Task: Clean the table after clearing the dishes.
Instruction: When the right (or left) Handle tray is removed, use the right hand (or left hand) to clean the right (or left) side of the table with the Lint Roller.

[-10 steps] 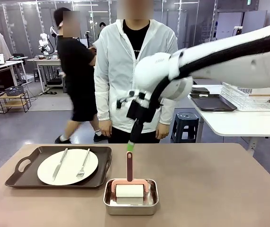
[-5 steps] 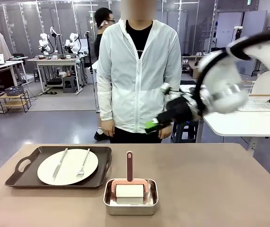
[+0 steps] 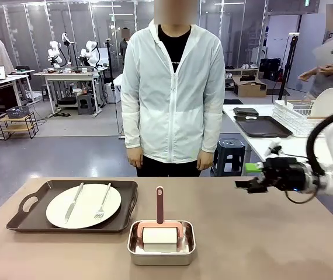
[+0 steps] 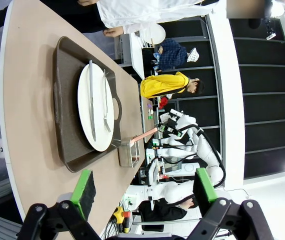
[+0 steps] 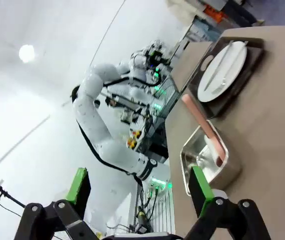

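Currently the right gripper (image 3: 245, 177) hangs to the right of the steel pan (image 3: 160, 254), well apart from it, fingers level and spread wide with nothing between them. The left gripper (image 4: 143, 192) is likewise wide and empty. On the table (image 3: 260, 233), a dark tray (image 3: 16, 222) sits just left of the pan. It carries one white plate (image 3: 85, 213) with a knife (image 3: 74, 202) and fork (image 3: 103, 201) on it. A pink-handled roller (image 3: 159, 232) rests in the pan. A person (image 3: 172, 87) stands beyond the pan.
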### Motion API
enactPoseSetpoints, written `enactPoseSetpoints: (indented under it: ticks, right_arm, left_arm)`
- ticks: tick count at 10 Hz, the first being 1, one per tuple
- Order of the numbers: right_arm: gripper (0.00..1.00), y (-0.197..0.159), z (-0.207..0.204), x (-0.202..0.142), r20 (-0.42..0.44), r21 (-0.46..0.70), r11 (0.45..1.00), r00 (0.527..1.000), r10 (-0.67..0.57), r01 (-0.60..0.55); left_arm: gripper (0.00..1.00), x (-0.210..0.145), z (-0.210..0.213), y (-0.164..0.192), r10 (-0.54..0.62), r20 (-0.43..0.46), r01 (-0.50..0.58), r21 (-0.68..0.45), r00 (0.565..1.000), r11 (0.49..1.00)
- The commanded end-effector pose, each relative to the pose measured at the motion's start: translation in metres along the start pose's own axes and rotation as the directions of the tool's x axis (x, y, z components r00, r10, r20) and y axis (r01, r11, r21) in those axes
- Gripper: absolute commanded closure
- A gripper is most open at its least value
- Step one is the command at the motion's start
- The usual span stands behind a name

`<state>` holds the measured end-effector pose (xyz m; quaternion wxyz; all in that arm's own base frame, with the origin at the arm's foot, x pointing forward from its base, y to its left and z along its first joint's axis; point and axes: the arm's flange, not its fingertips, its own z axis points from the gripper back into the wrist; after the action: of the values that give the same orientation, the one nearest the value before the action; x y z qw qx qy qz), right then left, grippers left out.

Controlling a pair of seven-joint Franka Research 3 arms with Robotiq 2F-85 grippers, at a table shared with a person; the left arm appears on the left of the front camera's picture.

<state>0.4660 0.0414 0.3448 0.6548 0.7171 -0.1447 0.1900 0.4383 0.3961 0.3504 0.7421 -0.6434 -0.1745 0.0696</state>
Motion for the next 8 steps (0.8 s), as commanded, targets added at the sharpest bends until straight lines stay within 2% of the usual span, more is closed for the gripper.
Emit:
enactPoseSetpoints:
  ticks: [1,3,6,7,8]
  right_arm:
    - [0.00,-0.002,0.043,-0.006,0.139,0.007,0.997,0.987,-0.081,0.081]
    - [0.00,-0.005,0.112,-0.022,0.292,0.009,0.994,0.950,-0.106,0.108]
    - [0.00,-0.001,0.177,-0.035,0.396,-0.020,0.991,0.911,-0.114,0.132]
    - [0.00,0.003,0.193,-0.039,0.433,-0.044,0.989,0.895,-0.106,0.139]
    - [0.00,0.006,0.198,-0.039,0.435,-0.077,0.986,0.895,-0.102,0.150]
  left_arm:
    - [0.00,-0.001,0.003,-0.002,-0.005,0.005,0.005,0.003,1.000,1.000]
    - [0.00,-0.001,0.003,-0.002,-0.005,0.005,0.005,0.003,1.000,1.000]
    - [0.00,-0.001,0.003,-0.002,-0.005,0.005,0.005,0.003,1.000,1.000]
    - [0.00,-0.001,0.003,-0.002,-0.005,0.005,0.005,0.003,1.000,1.000]
    - [0.00,-0.001,0.003,-0.002,-0.005,0.005,0.005,0.003,1.000,1.000]
